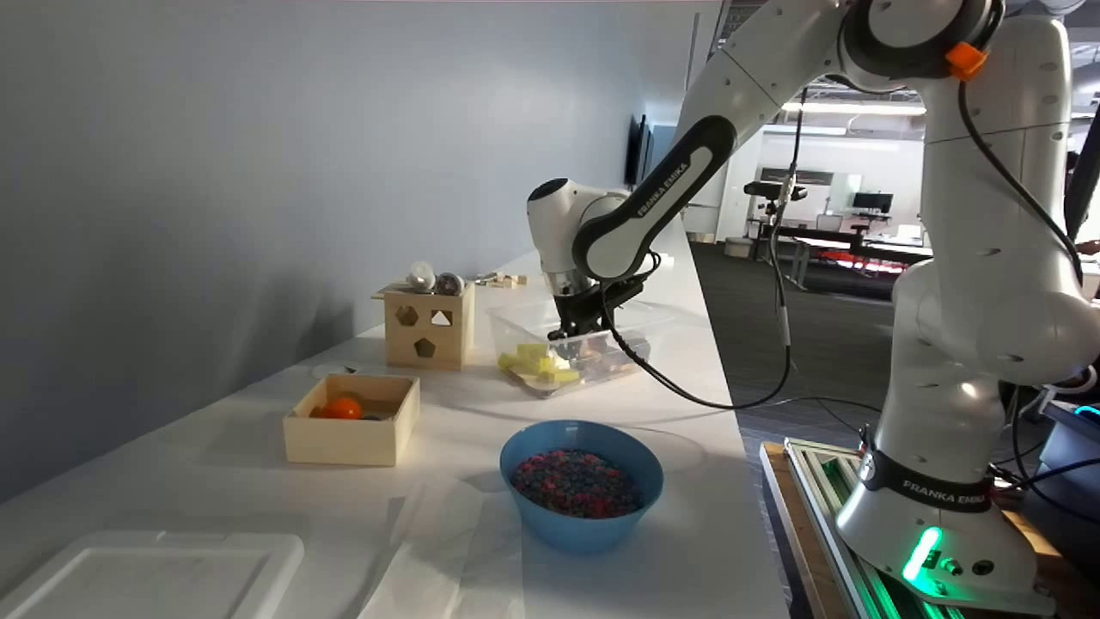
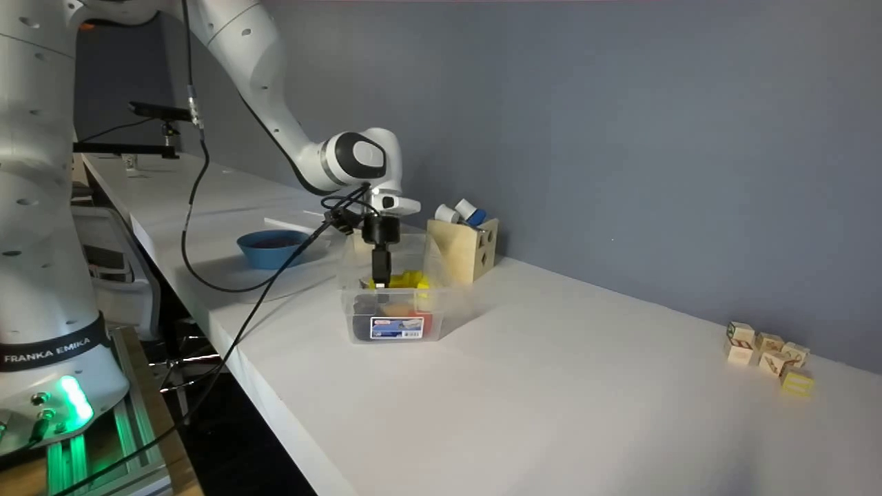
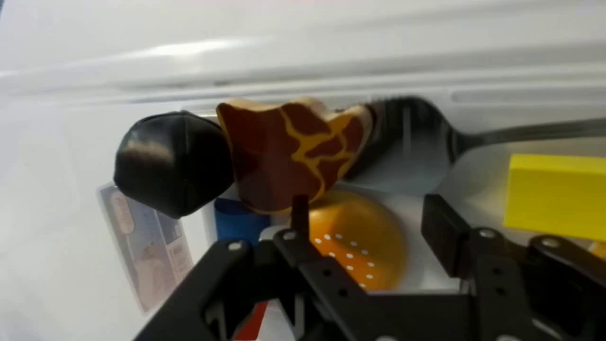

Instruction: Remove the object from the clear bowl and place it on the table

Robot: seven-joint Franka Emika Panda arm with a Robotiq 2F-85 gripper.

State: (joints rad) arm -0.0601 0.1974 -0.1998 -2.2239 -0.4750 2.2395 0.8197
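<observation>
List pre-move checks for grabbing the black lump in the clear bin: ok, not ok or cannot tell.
1. Tool open: ok, its two sides stand apart in the wrist view.
2. Black lump in the clear bin: ok, seen in the wrist view.
3. Lump in the tool's gap: not ok; an orange dome shows there, the lump off to one side.
4. Lump free of neighbours: cannot tell; a brown piece meets it in that view, contact unclear.
5. Black cable off the bin: cannot tell; it crosses in front in an exterior view.
6. Placing spot on the table: cannot tell; the task names none.
</observation>
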